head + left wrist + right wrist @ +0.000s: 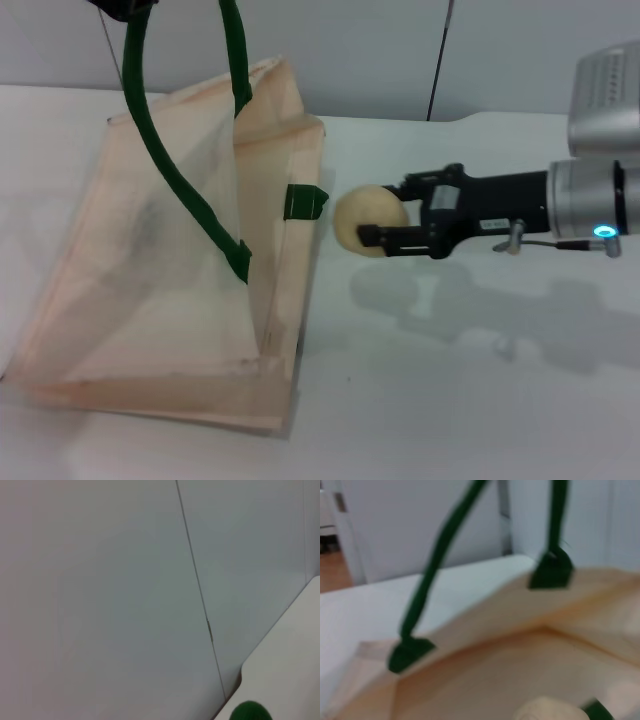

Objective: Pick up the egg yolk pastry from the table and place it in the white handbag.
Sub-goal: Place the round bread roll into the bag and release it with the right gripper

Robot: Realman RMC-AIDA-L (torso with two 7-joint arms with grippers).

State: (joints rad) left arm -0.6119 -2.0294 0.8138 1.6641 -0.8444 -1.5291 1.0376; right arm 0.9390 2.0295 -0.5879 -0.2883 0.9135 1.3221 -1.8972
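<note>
Between the fingers (385, 236) of the right gripper (385, 225) sits the egg yolk pastry (368, 221), clenched from either side and carried clear of the surface (470, 400), with its shadow falling on the white top below it. Arm and gripper reach in level from the robot's right, fingertips pointing toward its left, so the pastry leads the way.

Just beyond the pastry, still on that same line, stands the white handbag (180, 300). Its near edge, the one with a green handle tab, lies close to the pastry but apart from it. The bag's mouth gapes toward the gripper: the right wrist view looks straight into the pale fabric hollow, with the pastry low in the foreground. So the relation that counts is simple: the opening lies directly ahead of the fingers, along the arm's own axis.

One dark green handle (180, 180) is drawn up taut to the left gripper (125, 8) at the top edge of the head view, probably holding the bag open, though its fingers are cut off there.
</note>
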